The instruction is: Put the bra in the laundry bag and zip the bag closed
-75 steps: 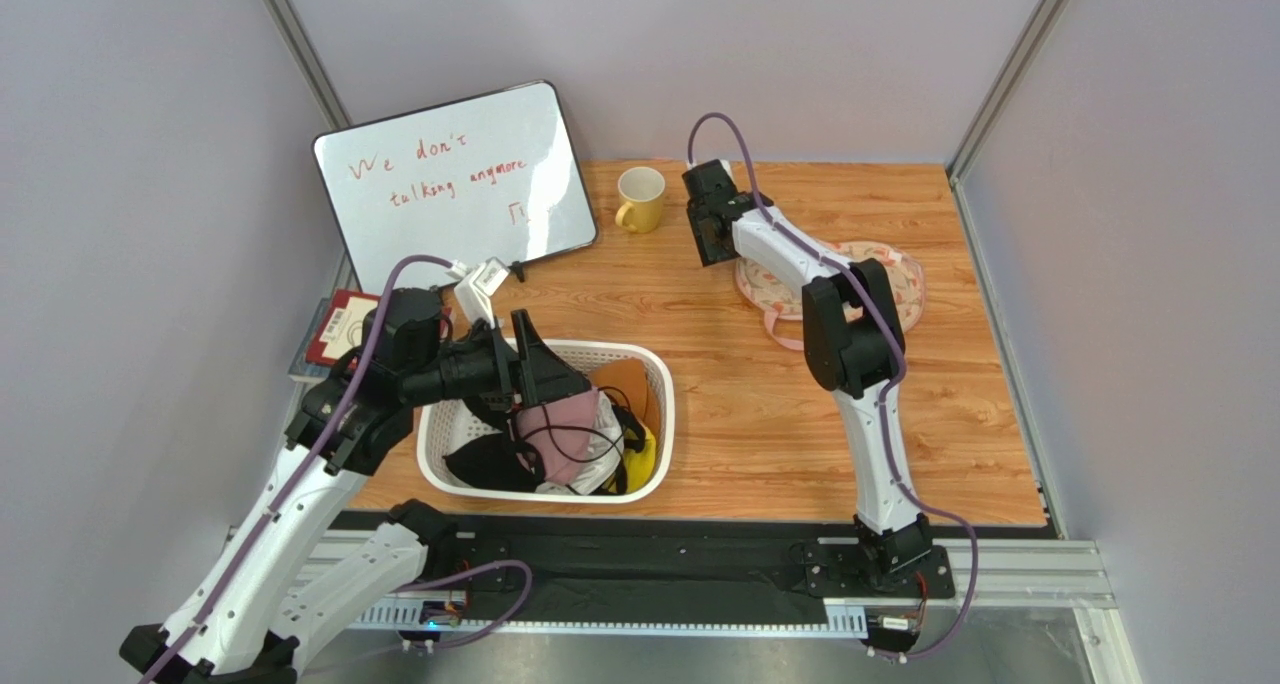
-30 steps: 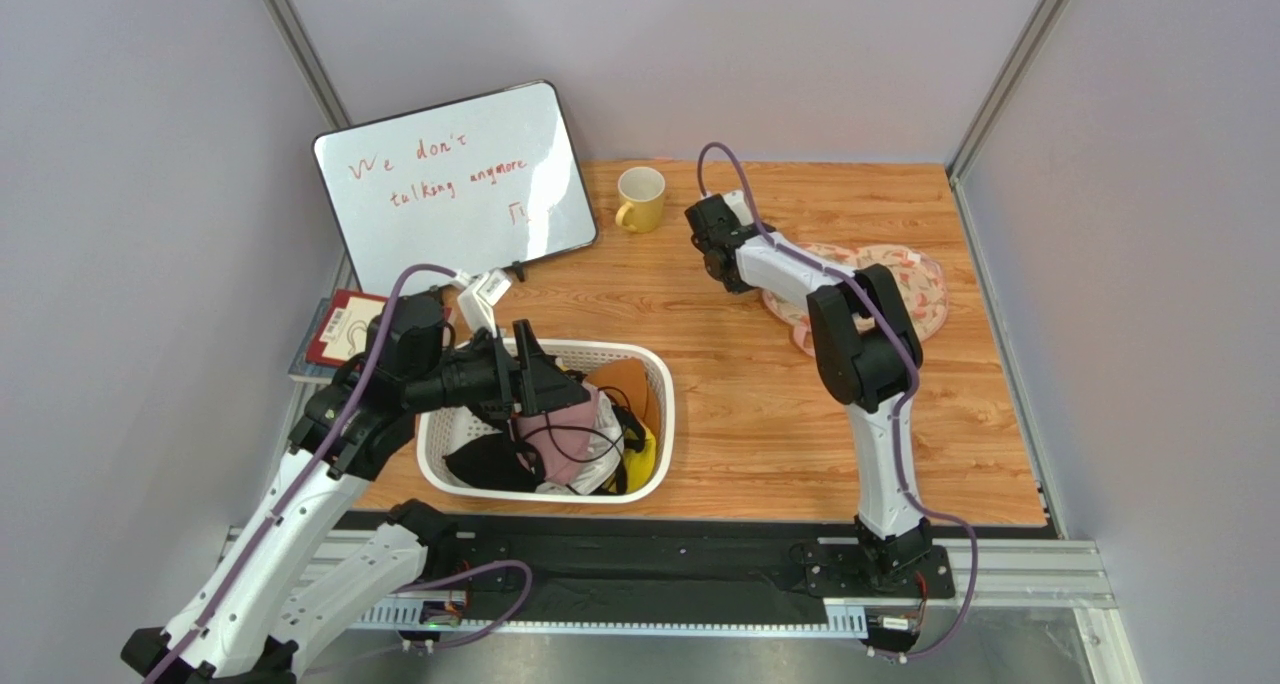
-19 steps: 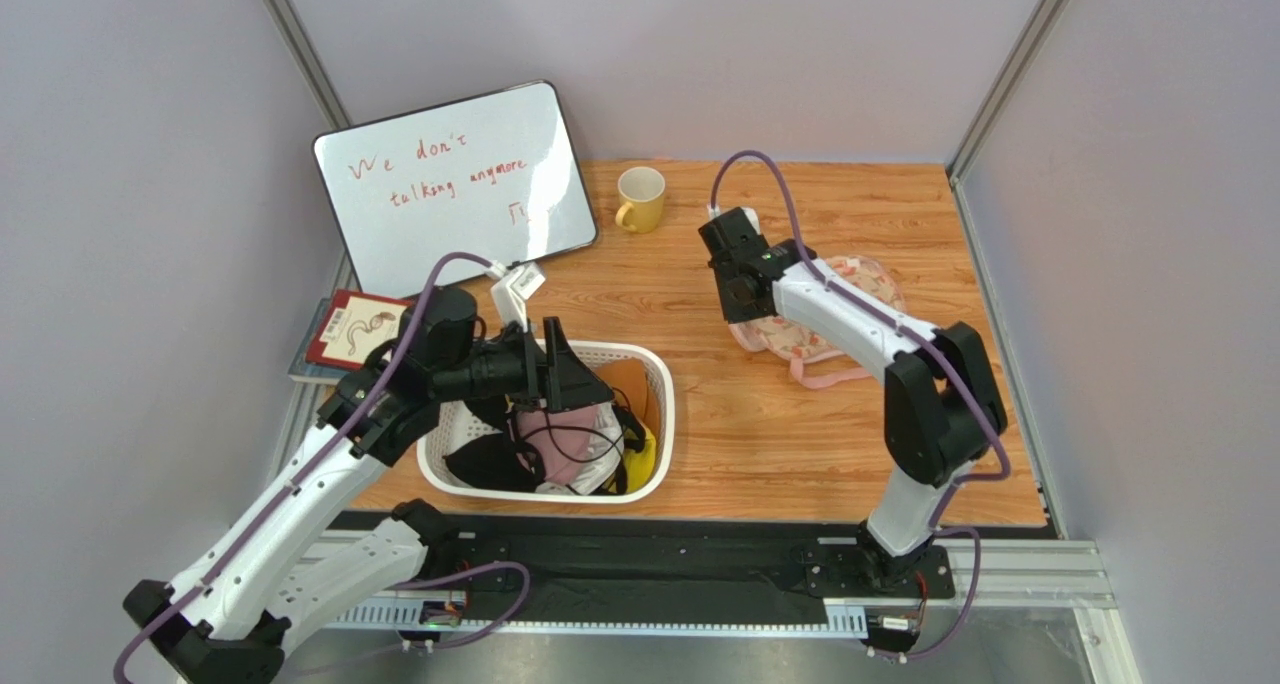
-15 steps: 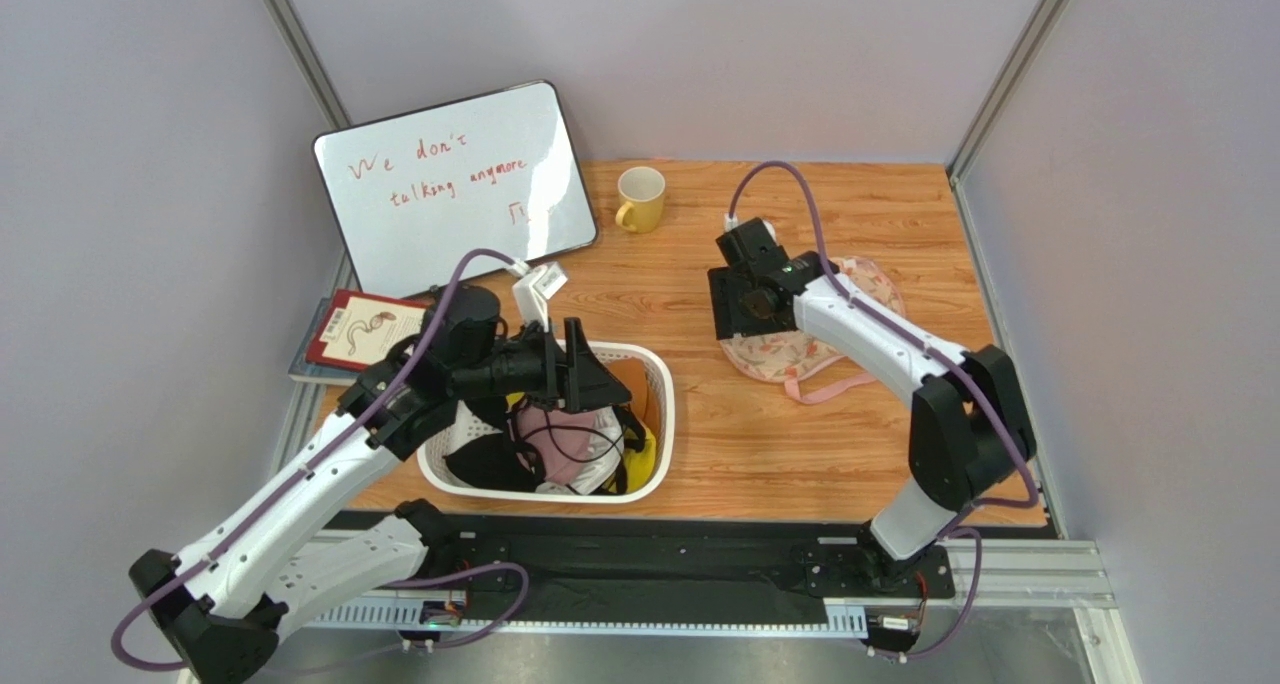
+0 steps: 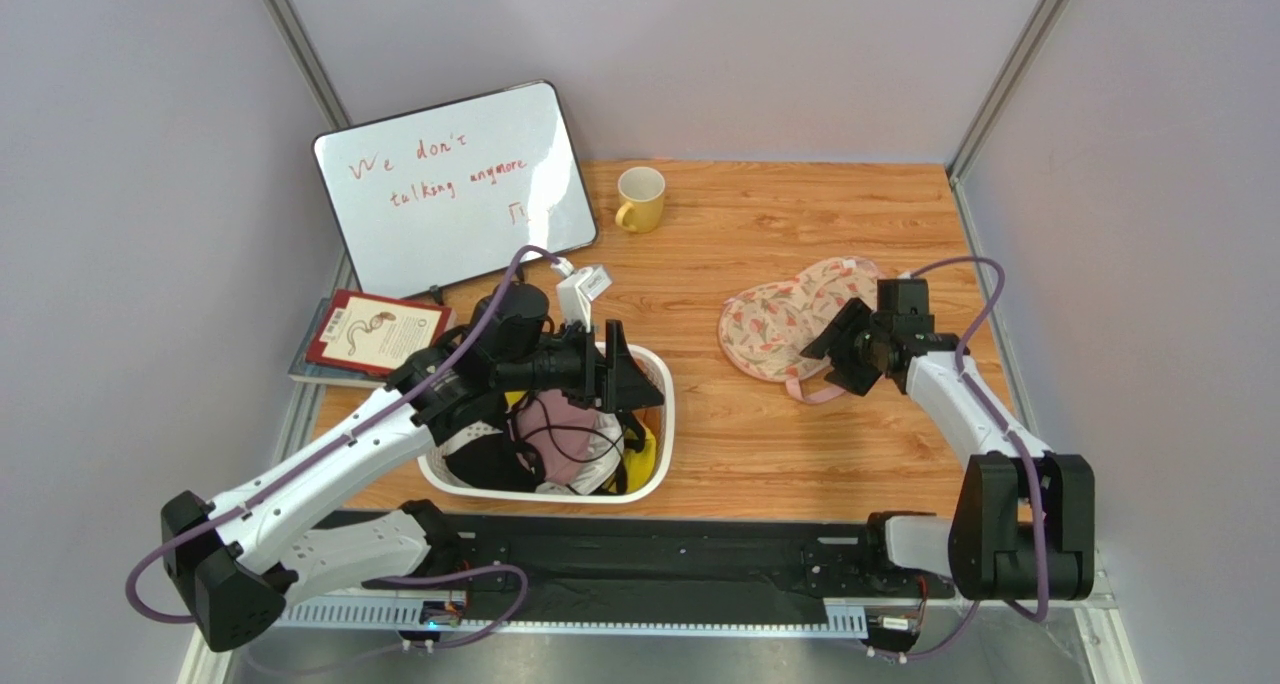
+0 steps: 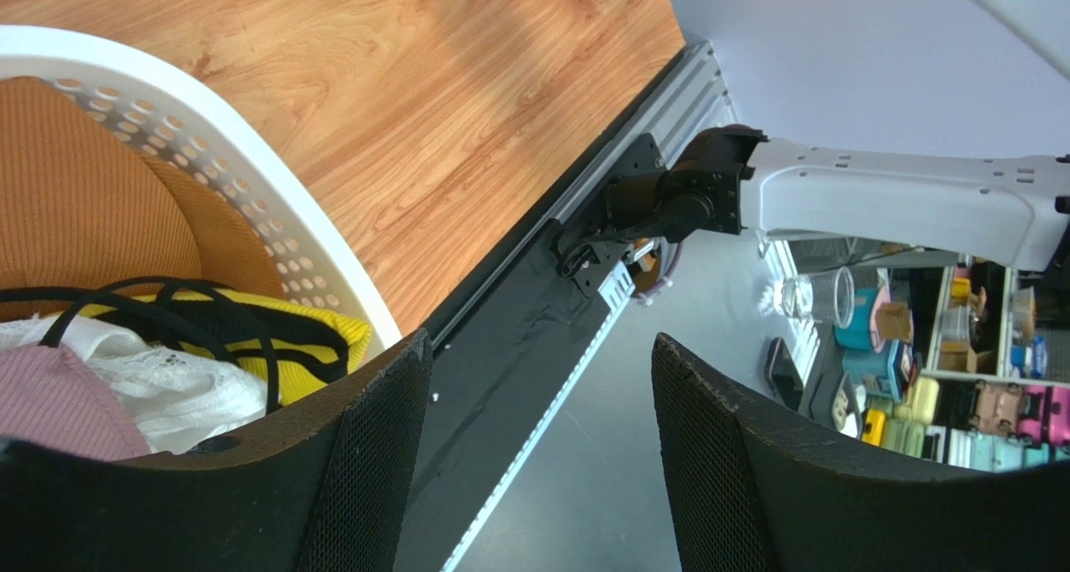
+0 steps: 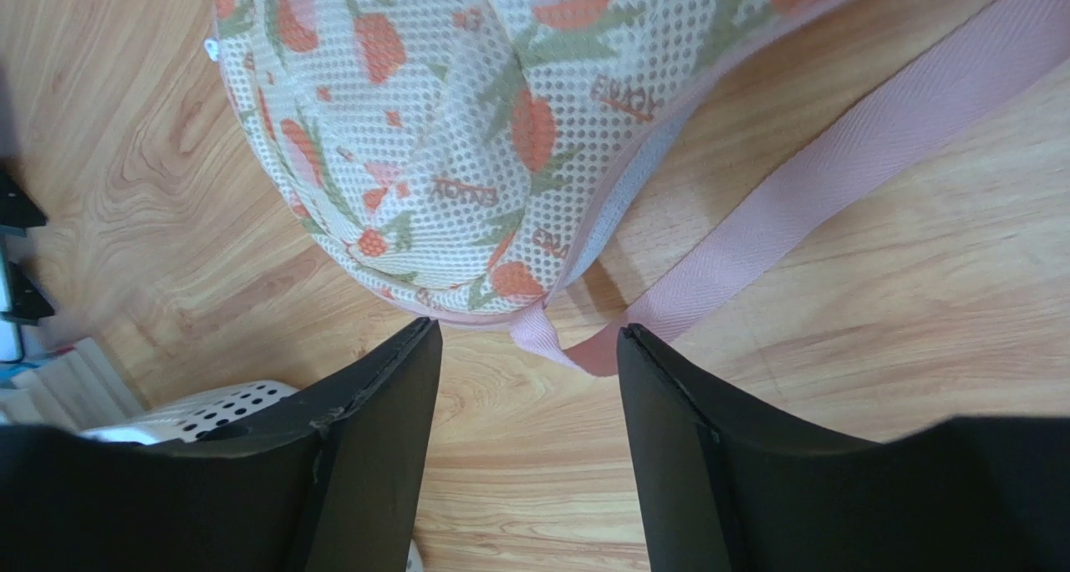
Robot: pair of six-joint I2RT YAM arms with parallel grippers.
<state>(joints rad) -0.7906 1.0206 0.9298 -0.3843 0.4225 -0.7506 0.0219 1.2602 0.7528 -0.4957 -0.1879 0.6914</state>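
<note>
The bra (image 5: 564, 419), pale pink with black straps, lies in the white slotted basket (image 5: 661, 444) among other clothes; a corner of it shows in the left wrist view (image 6: 50, 397). My left gripper (image 5: 631, 381) hovers open and empty over the basket's right rim (image 6: 251, 196). The laundry bag (image 5: 781, 324), cream mesh with pink-and-green print, lies flat on the table right of the basket. My right gripper (image 5: 824, 362) is open and empty, low at the bag's near-right edge. In the right wrist view the gripper (image 7: 528, 334) points at the bag (image 7: 477, 133) where its pink loop (image 7: 804, 183) attaches.
A yellow garment (image 6: 189, 328) and white cloth (image 6: 163, 384) lie in the basket beside the bra. A yellow mug (image 5: 640, 198) and a whiteboard (image 5: 451, 182) stand at the back. A red book (image 5: 376, 329) lies at the left edge.
The laundry bag shifted a little, and the right gripper swung round to its right side. The left gripper moved right across the basket.
</note>
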